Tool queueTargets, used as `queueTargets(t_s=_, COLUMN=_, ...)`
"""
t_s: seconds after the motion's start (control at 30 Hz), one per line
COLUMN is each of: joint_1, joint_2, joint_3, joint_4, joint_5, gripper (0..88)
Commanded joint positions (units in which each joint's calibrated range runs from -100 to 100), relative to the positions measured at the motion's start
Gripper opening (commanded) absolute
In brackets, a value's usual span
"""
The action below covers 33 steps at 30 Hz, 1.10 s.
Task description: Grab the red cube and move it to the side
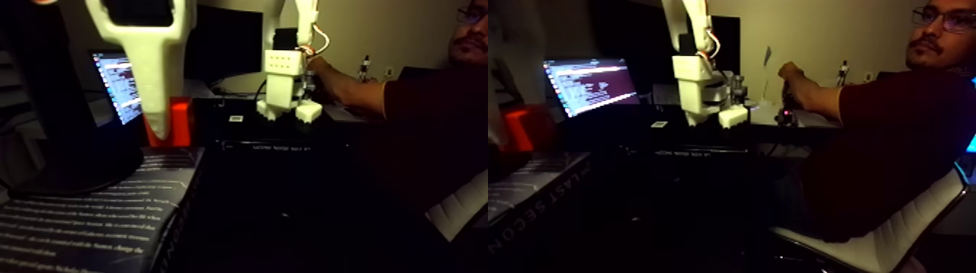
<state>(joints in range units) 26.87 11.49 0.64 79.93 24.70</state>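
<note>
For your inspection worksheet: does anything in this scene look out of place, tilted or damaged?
Nothing looks spilled or broken. The red cube is held up in the gripper, with a white claw finger in front of it. The dim light hides finer detail.

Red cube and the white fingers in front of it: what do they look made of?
The red cube looks like solid plastic: flat faces, even orange-red colour, a dull sheen, no grain or print. It could be painted wood; the dim light leaves that open. The white fingers look like matte printed plastic: chalky off-white, thick rounded edges, no metallic shine. Layer lines are too blurred to confirm.
</note>
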Motion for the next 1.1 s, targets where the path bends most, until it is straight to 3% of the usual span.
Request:
queueTargets(t_s=0.0, joint_1=0.77, joint_2=0.78, joint_3=-1.77, joint_4=-2.48, joint_5=0.15, gripper=1.5)
queueTargets(t_s=0.63, joint_1=3.1, joint_2=6.08, joint_3=-2.13, joint_4=-6.7, joint_5=0.2, gripper=2.6)
queueTargets(t_s=0.87, joint_1=2.85, joint_2=6.08, joint_3=-1.41, joint_4=-6.02, joint_5=2.41, gripper=32.9)
queueTargets(t_s=1.07, joint_1=2.85, joint_2=5.32, joint_3=-1.32, joint_4=-5.86, joint_5=2.9, gripper=35.9)
